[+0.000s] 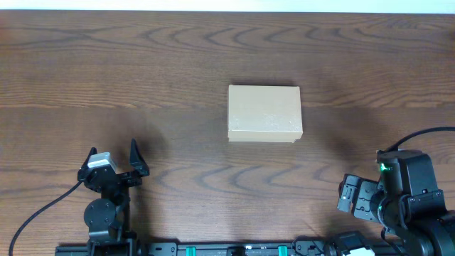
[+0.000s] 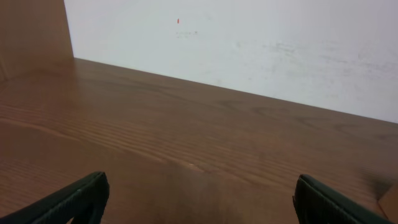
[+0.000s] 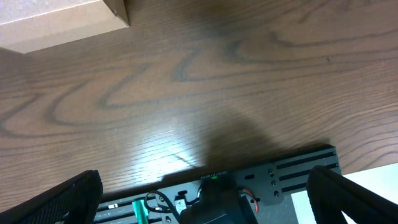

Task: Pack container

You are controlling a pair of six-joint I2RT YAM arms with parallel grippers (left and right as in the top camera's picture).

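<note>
Closed cardboard box (image 1: 264, 114) lies mid-table (image 1: 142, 57), well apart from both arms. Left gripper (image 1: 114, 151), near edge: fingers wide apart, empty. Right gripper (image 3: 202, 186), near-right corner: fingers apart, empty.

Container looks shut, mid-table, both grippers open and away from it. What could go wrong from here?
1. The container lies loose on the smooth table with its lid down: a one-sided pry would likely slide it rather than open it.
2. The left gripper has only a bit of the container in its wrist view and the right gripper sees only a corner, so either approach could come in off-line.
3. Nothing to pack shows in any view.
</note>
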